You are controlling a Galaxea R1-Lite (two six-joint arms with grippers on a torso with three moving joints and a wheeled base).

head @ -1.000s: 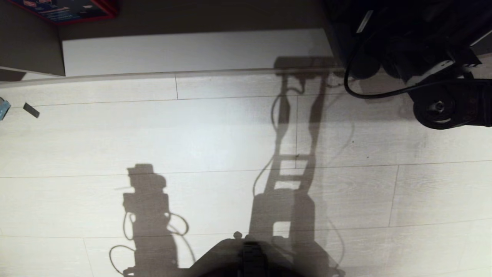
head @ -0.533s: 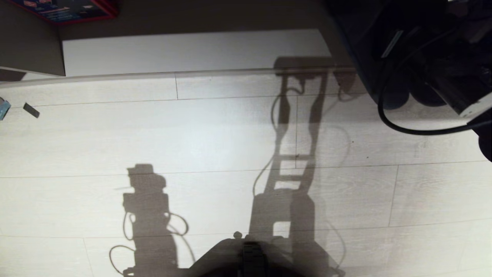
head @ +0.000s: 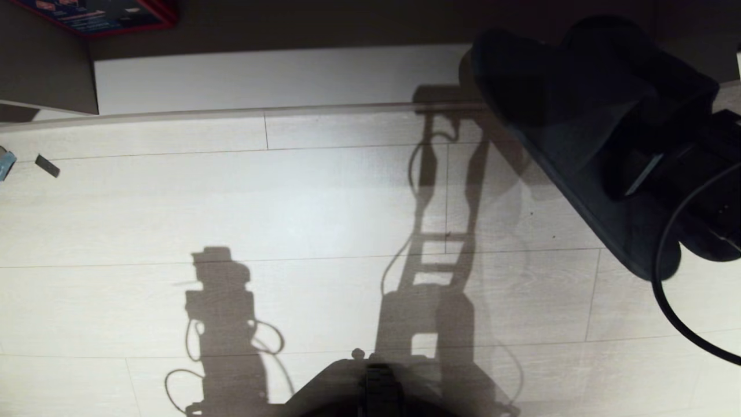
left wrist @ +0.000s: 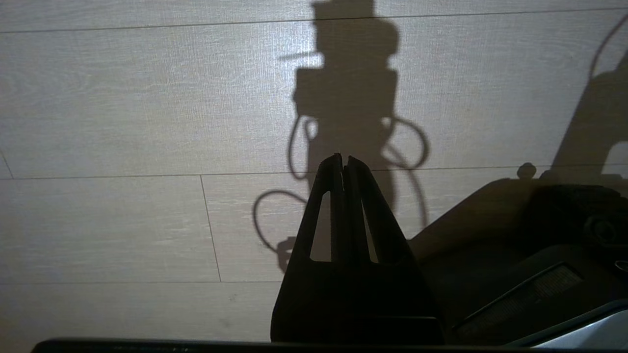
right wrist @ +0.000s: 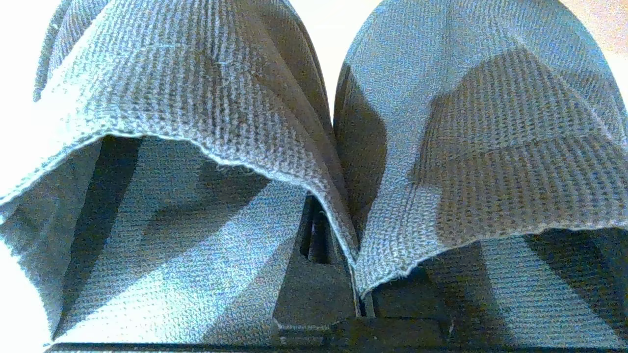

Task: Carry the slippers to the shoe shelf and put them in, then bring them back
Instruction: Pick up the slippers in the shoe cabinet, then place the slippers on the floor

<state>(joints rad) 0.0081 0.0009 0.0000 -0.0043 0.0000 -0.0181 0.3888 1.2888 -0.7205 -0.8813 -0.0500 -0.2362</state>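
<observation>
The slippers [head: 567,116], dark and held as a pair, hang over the floor at the head view's upper right, in front of the shoe shelf [head: 278,78] with its pale base. My right gripper [right wrist: 343,245] is shut on the slippers [right wrist: 441,122], pinching the inner edges of both knitted bands together. In the head view its fingers are hidden in the dark behind the slippers. My left gripper [left wrist: 343,159] is shut on nothing and hangs parked above the floor.
A red-edged box [head: 98,14] lies in the shelf at the far left. A small dark scrap [head: 46,165] lies on the plank floor at the left. A black cable [head: 683,313] loops from the right arm. My base [head: 376,388] shows at the near edge.
My right arm has drawn back from the shelf toward me. The slippers it holds have come out into plain view above the floor. The left arm has not moved.
</observation>
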